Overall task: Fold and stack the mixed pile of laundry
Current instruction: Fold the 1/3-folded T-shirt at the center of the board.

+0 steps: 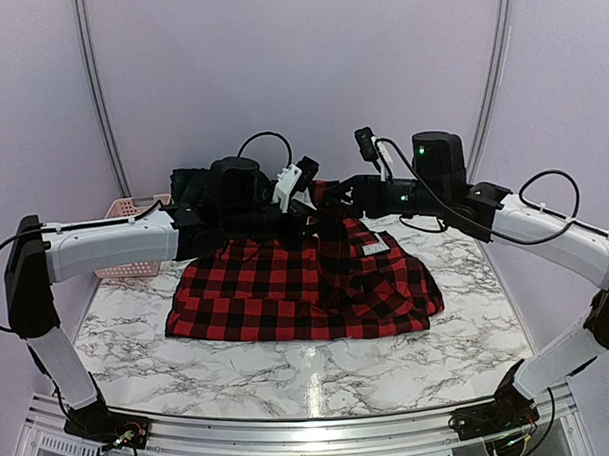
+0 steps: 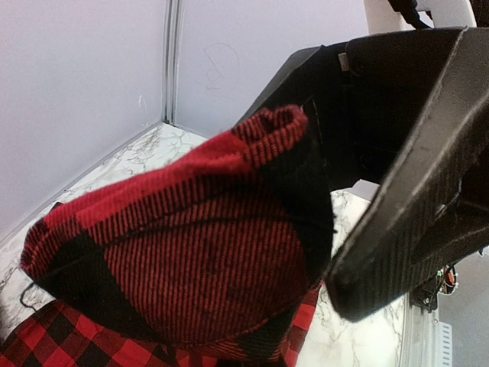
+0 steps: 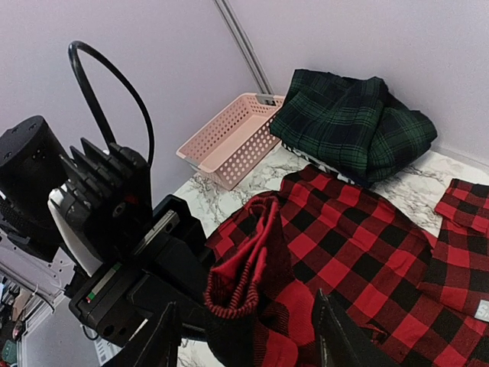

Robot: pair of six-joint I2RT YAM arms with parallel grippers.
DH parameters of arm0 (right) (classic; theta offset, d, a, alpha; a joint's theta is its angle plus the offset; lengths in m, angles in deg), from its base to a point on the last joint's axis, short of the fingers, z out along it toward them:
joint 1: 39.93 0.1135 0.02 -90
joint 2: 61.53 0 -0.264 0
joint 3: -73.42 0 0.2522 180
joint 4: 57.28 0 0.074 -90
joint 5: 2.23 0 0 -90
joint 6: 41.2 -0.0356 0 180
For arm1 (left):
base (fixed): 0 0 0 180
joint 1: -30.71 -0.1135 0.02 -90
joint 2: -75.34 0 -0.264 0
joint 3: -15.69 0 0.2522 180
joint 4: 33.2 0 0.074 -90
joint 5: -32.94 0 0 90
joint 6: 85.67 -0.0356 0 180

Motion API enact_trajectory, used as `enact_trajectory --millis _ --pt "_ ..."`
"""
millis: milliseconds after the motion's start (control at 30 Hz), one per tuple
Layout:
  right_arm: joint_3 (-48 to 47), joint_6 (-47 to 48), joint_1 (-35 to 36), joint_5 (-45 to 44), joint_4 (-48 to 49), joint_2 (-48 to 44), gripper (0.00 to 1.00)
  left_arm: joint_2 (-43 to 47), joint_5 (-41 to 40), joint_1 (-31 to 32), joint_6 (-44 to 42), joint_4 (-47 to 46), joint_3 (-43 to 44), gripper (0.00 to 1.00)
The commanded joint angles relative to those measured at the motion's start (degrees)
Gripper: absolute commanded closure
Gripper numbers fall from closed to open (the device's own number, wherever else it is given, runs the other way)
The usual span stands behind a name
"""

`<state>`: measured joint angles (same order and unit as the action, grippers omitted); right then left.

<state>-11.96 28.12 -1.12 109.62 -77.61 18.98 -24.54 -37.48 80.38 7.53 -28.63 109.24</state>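
- My left gripper (image 2: 325, 199) is clamped on a bunched edge of the red-and-black checked shirt (image 1: 297, 288) and holds that raised fold (image 2: 191, 245) up off the table.
- My right gripper (image 3: 244, 325) stands with its fingers apart, one on each side of the same raised fold. I cannot tell whether either pad touches the cloth, and it grips nothing.
- The rest of the shirt lies spread across the middle of the marble table (image 1: 290, 374), roughly flat, with its near hem towards my bases.
- The dark green plaid piece (image 3: 351, 122) sits heaped at the far left, just beside the pink perforated basket (image 3: 229, 141) and behind the shirt.
- I judge the shirt to be light, soft and limp. It sags from the pinch and will not hold a crease unless it is laid down and smoothed.
- The weave looks slightly napped, so it should not slip from a firm pinch, though a thin hold could pull out one layer only.
- I would take it at an edge or corner through all its layers, with my two grippers well apart along that edge, so the fold falls straight.
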Motion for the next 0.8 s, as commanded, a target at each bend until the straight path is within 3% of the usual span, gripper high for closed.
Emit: enact_trajectory --millis 0,233,300,433,467,533,667,767 --pt "-2.51 -1.49 -0.36 2.15 -0.84 -1.20 0.44 2.98 -2.37 0.28 -1.44 -1.04 -1.73 1.00" --pt "-6.93 -0.75 -0.34 1.38 -6.52 2.75 0.44 3.07 -1.90 0.25 -2.92 -0.46 -1.29 1.00" --pt "-10.03 -0.61 -0.33 2.02 -9.09 5.24 0.55 2.74 -2.47 0.30 -3.73 0.75 -0.76 1.00" --pt "-15.92 3.80 -0.39 1.05 -16.05 8.04 0.95 3.27 -3.82 0.25 -5.04 1.75 -0.64 0.97" --pt "-16.67 5.66 -0.52 0.07 -17.12 7.94 1.00 3.70 -4.22 0.25 -4.98 1.58 -1.03 0.92" --pt "-17.93 10.66 -1.05 -1.33 -18.49 7.39 1.00 5.11 -5.69 0.17 -4.79 0.90 -2.33 0.78" --pt "-21.06 21.90 -3.49 -2.05 -19.31 6.92 1.00 9.34 -11.97 -0.23 -3.63 -2.04 -6.95 0.06" --pt "-23.57 33.65 -3.99 -3.94 -17.68 7.19 1.00 12.00 -16.27 -0.79 -3.62 -2.49 -9.67 0.01"
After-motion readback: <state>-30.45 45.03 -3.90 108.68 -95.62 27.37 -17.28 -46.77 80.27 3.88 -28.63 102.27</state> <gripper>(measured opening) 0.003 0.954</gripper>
